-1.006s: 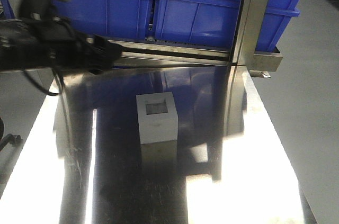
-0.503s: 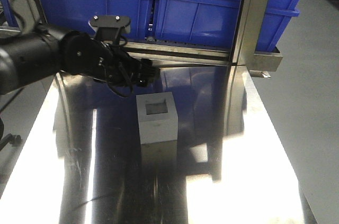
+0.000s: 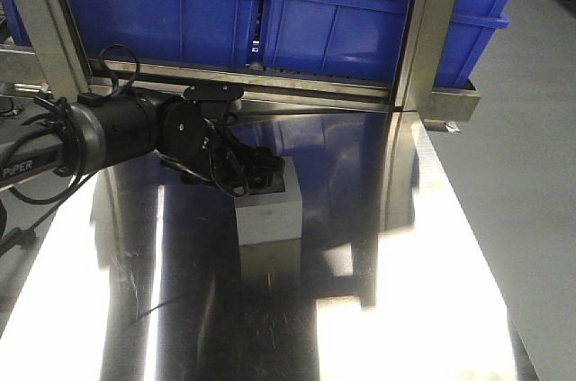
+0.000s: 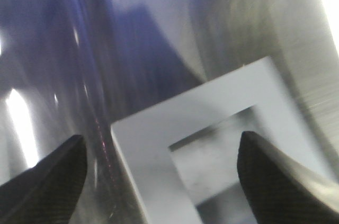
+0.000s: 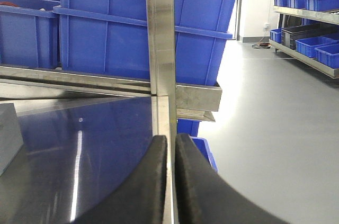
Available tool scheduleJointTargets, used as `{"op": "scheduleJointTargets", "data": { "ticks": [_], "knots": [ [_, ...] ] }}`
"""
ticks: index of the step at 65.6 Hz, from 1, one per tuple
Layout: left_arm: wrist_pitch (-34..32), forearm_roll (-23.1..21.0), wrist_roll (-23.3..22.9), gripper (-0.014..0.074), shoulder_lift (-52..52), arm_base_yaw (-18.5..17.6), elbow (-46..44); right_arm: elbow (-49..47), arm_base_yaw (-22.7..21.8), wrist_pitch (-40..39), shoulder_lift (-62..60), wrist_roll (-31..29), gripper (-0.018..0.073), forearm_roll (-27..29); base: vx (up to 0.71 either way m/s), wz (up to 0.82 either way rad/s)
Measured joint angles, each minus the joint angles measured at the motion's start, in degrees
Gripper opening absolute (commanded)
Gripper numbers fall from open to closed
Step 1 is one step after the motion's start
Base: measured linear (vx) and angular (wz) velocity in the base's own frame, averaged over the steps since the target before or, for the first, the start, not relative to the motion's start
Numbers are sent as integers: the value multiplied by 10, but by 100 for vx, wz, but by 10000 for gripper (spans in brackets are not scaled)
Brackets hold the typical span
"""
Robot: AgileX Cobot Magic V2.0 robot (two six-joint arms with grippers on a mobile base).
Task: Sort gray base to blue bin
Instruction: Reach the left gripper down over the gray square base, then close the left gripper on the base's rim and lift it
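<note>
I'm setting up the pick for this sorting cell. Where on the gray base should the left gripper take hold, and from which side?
Grip the gray base by one wall of its top recess, one finger inside and the other outside, coming straight down from above. It stands upright on the steel table, its sides look flat and parallel, and the recess in its top likely has room for one finger. The left gripper hangs open above it.

1. In the front view the black left gripper [image 3: 263, 174] covers part of the top face of the small pale gray matte cube block [image 3: 270, 217], hiding part of its recess.
2. In the left wrist view the block [image 4: 212, 144] is blurred and cut off by the lower edge.
3. In the right wrist view only one corner of the block [image 5: 8, 134] shows, at the left edge.
</note>
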Motion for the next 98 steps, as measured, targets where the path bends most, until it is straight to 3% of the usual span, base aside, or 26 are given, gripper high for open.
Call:
{"op": "scheduleJointTargets", "data": {
  "ticks": [30,40,56,66,77,98],
  "knots": [
    [9,-5,-3,549,5,0,-5,0,0,0,0,0,-4,0,0,0],
    [16,-8,-3,433,5,0,-7,0,0,0,0,0,-4,0,0,0],
    [24,-10,-3,161,5,0,-10,0,0,0,0,0,-4,0,0,0],
    [23,-8,-1,56,4,0,-10,0,0,0,0,0,-4,0,0,0],
    [23,-6,0,-7,3,0,-10,0,0,0,0,0,-4,0,0,0],
    [58,15,9,-5,-37,0,-2,0,0,0,0,0,-4,0,0,0]
  ]
}}
